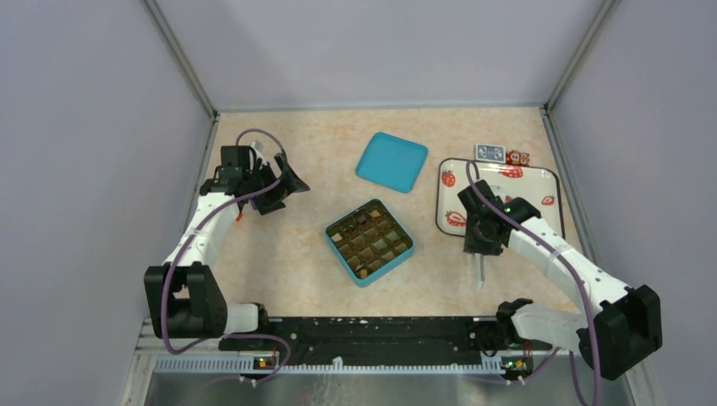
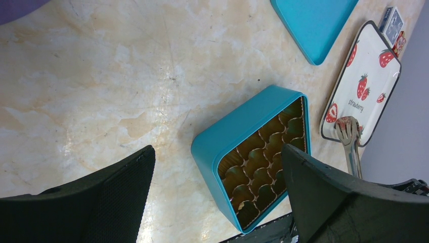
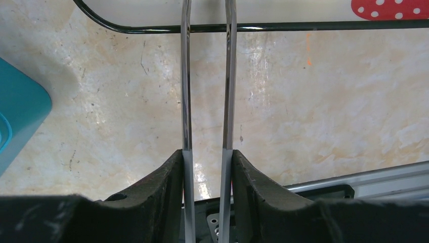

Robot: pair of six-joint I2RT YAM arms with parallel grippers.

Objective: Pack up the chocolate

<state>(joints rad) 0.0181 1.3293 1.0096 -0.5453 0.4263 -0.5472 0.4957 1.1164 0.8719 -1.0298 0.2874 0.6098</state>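
A teal box (image 1: 369, 241) with a gold cupped insert (image 2: 263, 162) sits mid-table. From above some cups look dark brown or tan, like chocolate, but single pieces are too small to tell. My right gripper (image 1: 484, 237) (image 3: 207, 157) is shut on metal tongs (image 3: 185, 91). The tongs' two arms stand apart and reach to the strawberry tray's (image 1: 541, 182) near left corner, with their forked tip (image 2: 346, 126) in the air over the tray. Left of the box, over bare table, my left gripper (image 1: 283, 182) (image 2: 217, 152) is open and holds nothing.
The teal lid (image 1: 391, 161) lies flat behind the box. A small blue card (image 1: 489, 152) and red wrapped bits (image 1: 517, 157) lie at the back, behind the tray. Grey walls close in the table on three sides.
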